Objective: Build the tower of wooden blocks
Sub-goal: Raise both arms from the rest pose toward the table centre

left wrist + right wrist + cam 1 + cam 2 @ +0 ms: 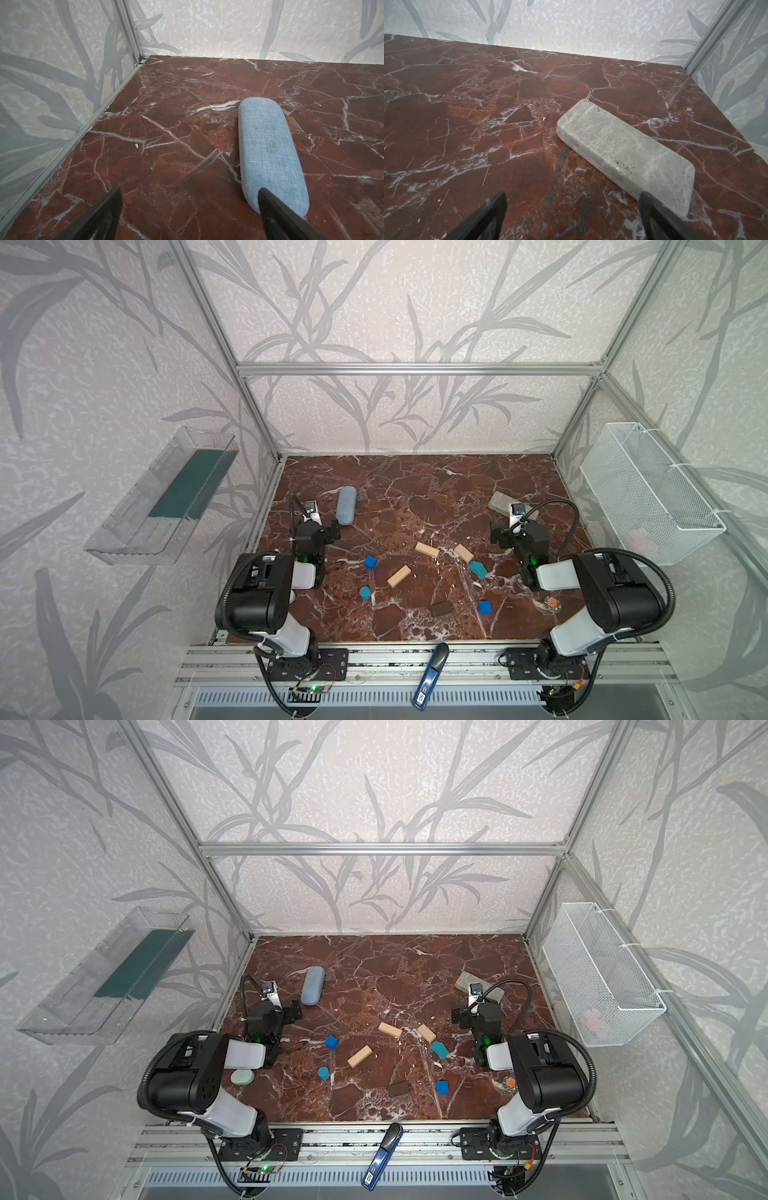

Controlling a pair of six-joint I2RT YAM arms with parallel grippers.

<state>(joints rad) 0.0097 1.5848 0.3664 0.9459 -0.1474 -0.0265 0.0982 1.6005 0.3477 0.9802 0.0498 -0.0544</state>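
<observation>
Room: you are looking at a red-brown marble bench [415, 489] inside an aluminium frame, with leaf-pattern wallpaper on every side.
Front rail: a blue-and-black stick [432, 672] lies across the rail at the bottom centre of both top views.
Wood blocks [360, 1056]: all lie singly on the bench, mid-frame, between your two arms.
Nearest blocks: the dark brown bar [441, 608] and a blue cube [484, 608] lie near each other, lower right of centre. The blue cylinder [365, 593] stands on end, lower left of centre.
Middle blocks: a pale bar [399, 576] lies slantwise at centre. The second blue cube [370, 562] is to its upper left, and the teal house-shaped piece [477, 569] is off to its right.
Farther blocks: a second pale bar [427, 549] and a third pale bar [463, 553] lie above centre, the third just beside the teal piece.
Left claw [189, 193]: your jaws stand wide and hold nothing. One finger overlaps the near end of the grey-blue case [347, 506], and you cannot tell whether it touches.
Right claw [573, 195]: wide and empty, with one finger over the near end of the grey brick [500, 502].
Walls: a clear tray [162, 497] hangs at the left of the frame and a wire basket [648, 493] at the right.
</observation>
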